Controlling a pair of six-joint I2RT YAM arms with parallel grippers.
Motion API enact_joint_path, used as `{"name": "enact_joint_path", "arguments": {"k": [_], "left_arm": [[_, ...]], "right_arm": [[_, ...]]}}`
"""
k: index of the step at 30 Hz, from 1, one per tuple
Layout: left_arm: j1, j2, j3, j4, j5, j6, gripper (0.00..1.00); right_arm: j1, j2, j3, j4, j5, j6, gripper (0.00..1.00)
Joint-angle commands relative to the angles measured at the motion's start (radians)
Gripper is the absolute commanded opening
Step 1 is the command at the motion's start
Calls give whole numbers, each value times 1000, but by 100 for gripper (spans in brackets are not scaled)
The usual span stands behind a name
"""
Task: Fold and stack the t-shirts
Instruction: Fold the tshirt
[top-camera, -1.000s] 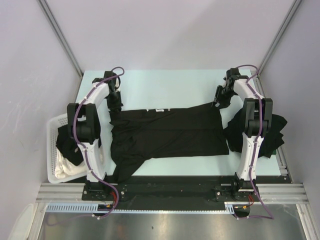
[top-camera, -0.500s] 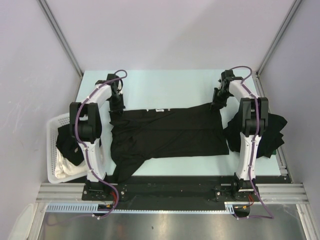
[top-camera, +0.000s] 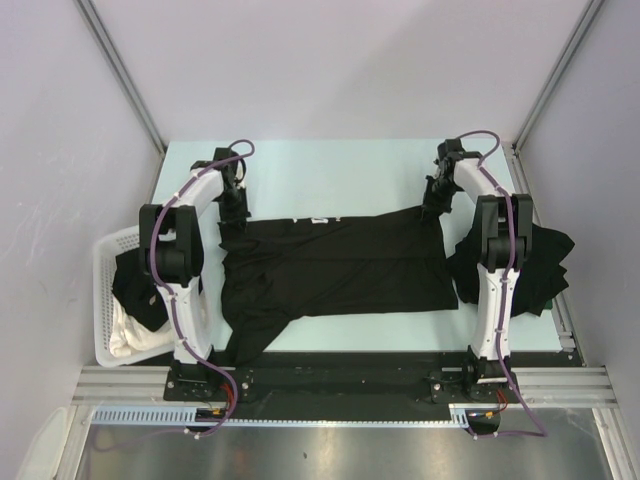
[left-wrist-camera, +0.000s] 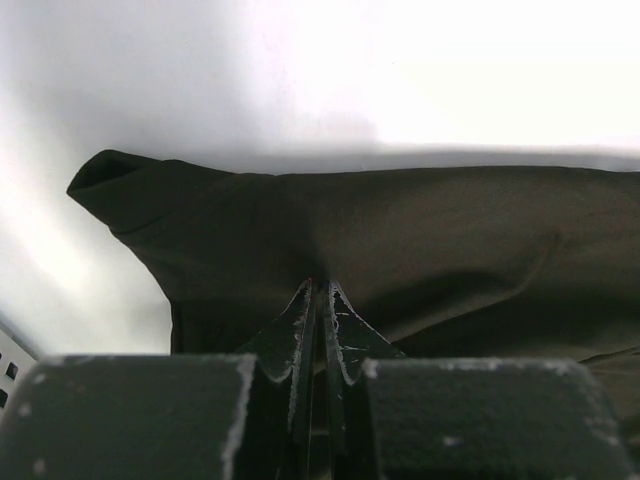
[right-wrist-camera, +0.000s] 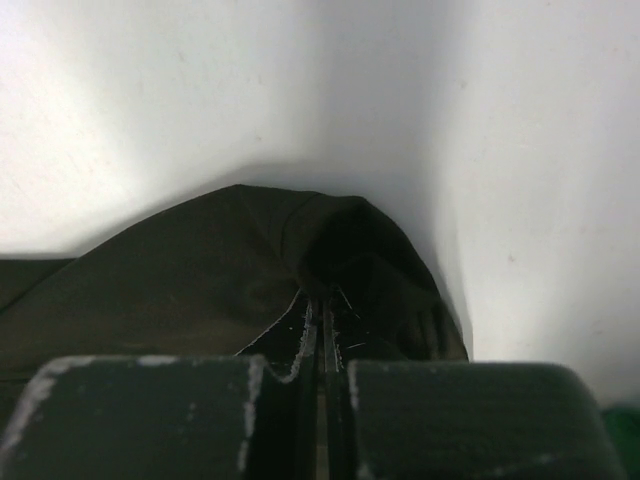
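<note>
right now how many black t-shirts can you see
3 I can tell apart: the spread t-shirt in the middle, a bunched t-shirt on the right side, a crumpled t-shirt in the white basket at left. Either heap may hide more.

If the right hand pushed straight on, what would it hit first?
The black t-shirt: the right hand is shut on its corner. Past that, apparently just the pale table.

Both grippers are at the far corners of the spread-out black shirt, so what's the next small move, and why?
Probably open the right gripper and re-grip its corner while the left stays put. The left gripper and right gripper each pinch a far corner of the spread t-shirt, which lies flat, so a better grip on the right one should help the fold toward the near edge.
</note>
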Motion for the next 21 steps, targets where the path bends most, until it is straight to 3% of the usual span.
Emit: {"name": "enact_joint_path", "arguments": {"k": [1,21], "left_arm": [[-7,3,30,1,20,11,9],[-5,4,70,-32,14,31,9]], "right_arm": [[17,-9,68,-47,53,15,0],[23,-49,91,-194,283,49,0]]}}
